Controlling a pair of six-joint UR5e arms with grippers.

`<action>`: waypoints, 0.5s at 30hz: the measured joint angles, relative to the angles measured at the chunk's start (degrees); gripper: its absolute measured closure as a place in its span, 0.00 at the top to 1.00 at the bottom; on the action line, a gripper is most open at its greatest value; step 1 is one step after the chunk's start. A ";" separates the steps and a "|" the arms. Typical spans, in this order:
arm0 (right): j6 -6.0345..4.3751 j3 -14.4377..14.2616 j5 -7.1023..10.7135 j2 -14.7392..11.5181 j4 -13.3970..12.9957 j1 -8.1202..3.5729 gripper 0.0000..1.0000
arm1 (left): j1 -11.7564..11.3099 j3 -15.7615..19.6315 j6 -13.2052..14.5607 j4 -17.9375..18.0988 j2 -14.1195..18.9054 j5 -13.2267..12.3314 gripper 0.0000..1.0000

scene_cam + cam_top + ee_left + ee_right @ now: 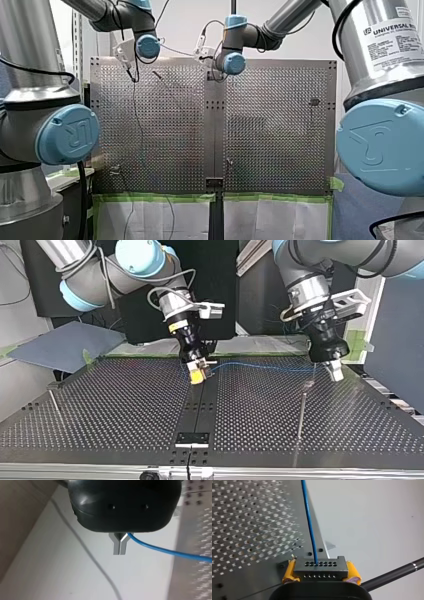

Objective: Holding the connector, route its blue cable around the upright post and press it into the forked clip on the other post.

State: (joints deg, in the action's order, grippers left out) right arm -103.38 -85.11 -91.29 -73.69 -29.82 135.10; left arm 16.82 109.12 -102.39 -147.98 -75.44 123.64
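Top view shows my right claw (197,375) hanging over the middle seam of the bench (125,410), close to the edge under the arms. Its yellow pads (290,571) squeeze the connector (320,568) from both sides, so I think the little block cannot slip or turn when the cable gets pulled. The connector is a dark grey block with two rows of small holes. The blue cable (265,367) comes out of one hole. It is thin and runs almost straight to my left claw (333,372), near the same edge. That claw is closed tight, and the cable comes out by its metal fingers (116,547). I think it keeps the line pulled and lifted for the thin post (301,415) close by.
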 joint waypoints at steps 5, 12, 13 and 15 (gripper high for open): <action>0.08 2.11 0.19 0.60 0.63 -0.53 0.00 | -2.40 -2.39 0.11 -2.38 -0.37 -2.40 0.00; 0.14 5.14 0.36 3.21 1.98 -0.84 0.00 | -5.41 -5.41 0.30 -5.41 -3.02 -5.41 0.00; 0.13 5.69 0.47 3.59 1.92 -0.85 0.00 | -5.89 -5.88 0.35 -5.87 -3.49 -5.89 0.00; 0.09 6.48 0.69 4.11 1.90 -0.86 0.00 | -6.57 -6.58 0.42 -6.57 -4.18 -6.58 0.00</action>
State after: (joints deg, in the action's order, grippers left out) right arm -103.29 -78.63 -90.60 -69.57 -27.92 134.24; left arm 10.25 102.55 -101.96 -154.56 -79.62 117.07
